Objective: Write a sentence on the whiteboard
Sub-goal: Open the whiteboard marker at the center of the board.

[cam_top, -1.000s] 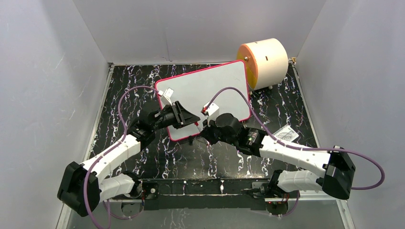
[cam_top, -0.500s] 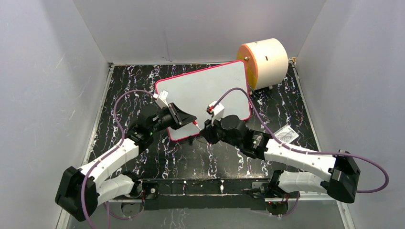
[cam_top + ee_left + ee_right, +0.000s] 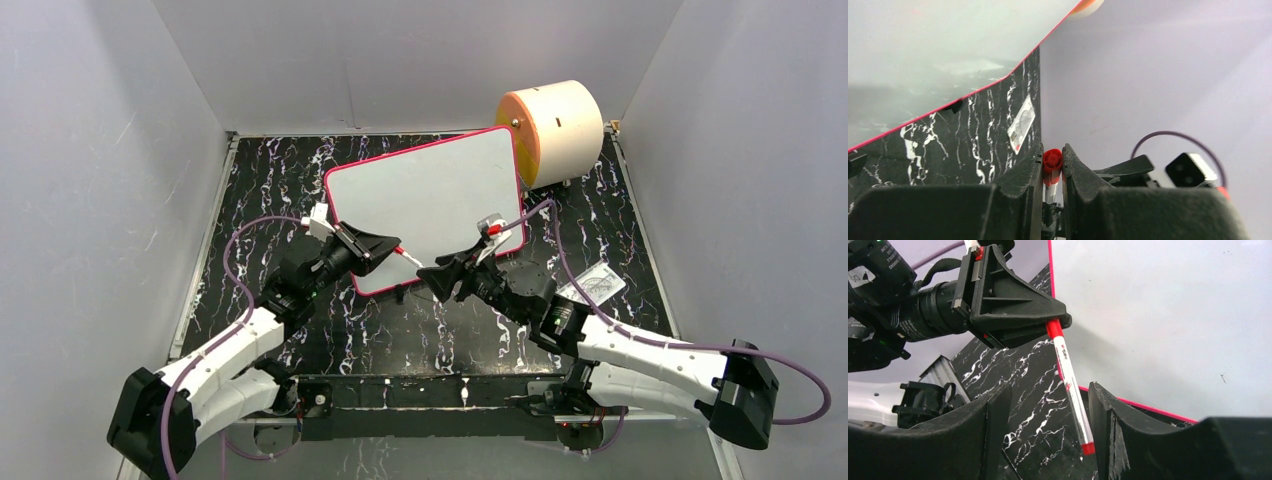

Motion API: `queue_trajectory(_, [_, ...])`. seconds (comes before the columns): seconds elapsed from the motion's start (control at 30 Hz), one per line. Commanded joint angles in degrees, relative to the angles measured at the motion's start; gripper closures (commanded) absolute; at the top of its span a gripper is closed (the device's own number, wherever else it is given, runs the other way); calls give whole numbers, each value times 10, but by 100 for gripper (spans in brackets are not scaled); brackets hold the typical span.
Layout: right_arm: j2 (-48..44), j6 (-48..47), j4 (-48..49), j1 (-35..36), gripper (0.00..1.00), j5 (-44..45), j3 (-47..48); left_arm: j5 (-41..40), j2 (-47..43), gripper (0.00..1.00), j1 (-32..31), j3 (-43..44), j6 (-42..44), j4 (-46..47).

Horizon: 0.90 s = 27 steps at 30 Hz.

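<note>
Right gripper has opened, jaws clear either side of the marker in its wrist view. Left gripper pinches the marker's red end; the whiteboard edge lies just beyond both.

Cylinder beside whiteboard, far-right corner
</note>
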Motion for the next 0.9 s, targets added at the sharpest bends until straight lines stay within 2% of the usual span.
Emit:
queue_trajectory(0.0, [-10, 62, 112, -6, 32, 20, -23, -52, -21, 100, -1, -11, -64, 49])
queue_trajectory(0.2, [6, 115, 161, -13, 31, 35, -51, -55, -13, 100, -1, -15, -101, 80])
queue_trajectory(0.5, [37, 142, 202, -43, 33, 5, -52, -30, 8, 100, -1, -7, -131, 98])
queue_trajectory(0.87, [64, 194, 265, -113, 42, -116, -50, -7, 24, 100, -1, 3, -141, 102])
